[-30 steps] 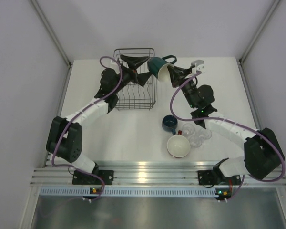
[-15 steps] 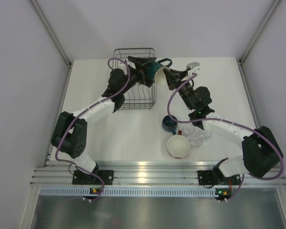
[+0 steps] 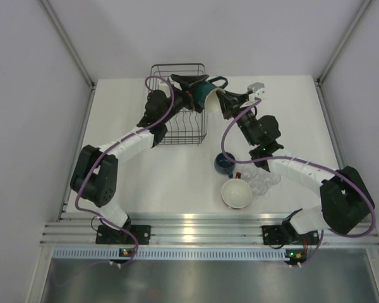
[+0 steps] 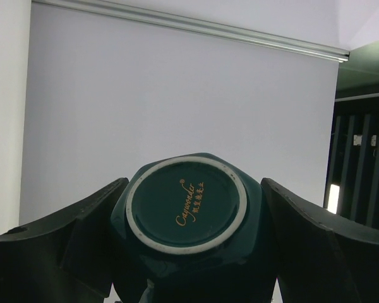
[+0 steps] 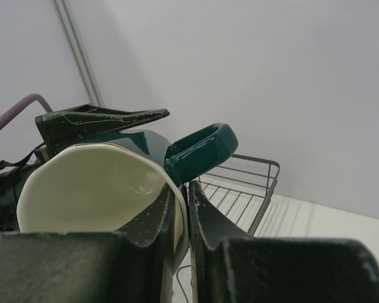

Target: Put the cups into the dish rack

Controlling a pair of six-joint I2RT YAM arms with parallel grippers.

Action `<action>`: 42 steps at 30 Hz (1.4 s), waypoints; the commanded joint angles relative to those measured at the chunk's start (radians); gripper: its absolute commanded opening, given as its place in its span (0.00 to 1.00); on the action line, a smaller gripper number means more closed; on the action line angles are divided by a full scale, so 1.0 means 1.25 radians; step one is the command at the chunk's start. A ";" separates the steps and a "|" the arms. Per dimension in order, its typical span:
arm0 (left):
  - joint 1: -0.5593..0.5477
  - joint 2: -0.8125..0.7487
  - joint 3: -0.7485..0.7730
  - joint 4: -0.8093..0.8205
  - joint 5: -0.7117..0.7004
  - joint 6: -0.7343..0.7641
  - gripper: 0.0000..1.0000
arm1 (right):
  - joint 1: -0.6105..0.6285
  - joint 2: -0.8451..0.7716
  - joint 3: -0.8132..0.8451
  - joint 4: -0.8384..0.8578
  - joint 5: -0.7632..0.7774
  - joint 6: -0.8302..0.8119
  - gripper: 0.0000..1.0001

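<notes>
One teal mug (image 4: 196, 268), legible gold script (image 4: 191, 203) underneath

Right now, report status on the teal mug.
Right hand pinches rim of teal mug. Left hand straddles its base, grip unconfirmed. Mug tipped sideways at dish rack's far right corner; rack shows no cups.

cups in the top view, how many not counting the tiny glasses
3. The teal mug is pinched by the right gripper above the right edge of the dish rack; the dark-blue cup sits on the table; the big white-inside cup stands just nearer. None looks hidden.
</notes>
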 commanded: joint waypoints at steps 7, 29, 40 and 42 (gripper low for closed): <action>-0.006 -0.002 0.010 0.100 -0.040 -0.036 0.00 | 0.021 0.000 0.019 0.113 -0.023 0.018 0.01; 0.020 0.094 0.049 0.281 -0.026 -0.078 0.00 | 0.021 0.005 -0.008 0.085 -0.005 0.000 0.50; 0.078 0.059 0.062 0.210 0.016 0.056 0.00 | 0.020 -0.024 -0.062 0.077 0.034 -0.011 0.52; 0.096 0.055 0.071 0.179 0.028 0.099 0.00 | 0.020 -0.031 -0.076 0.076 0.045 -0.017 0.52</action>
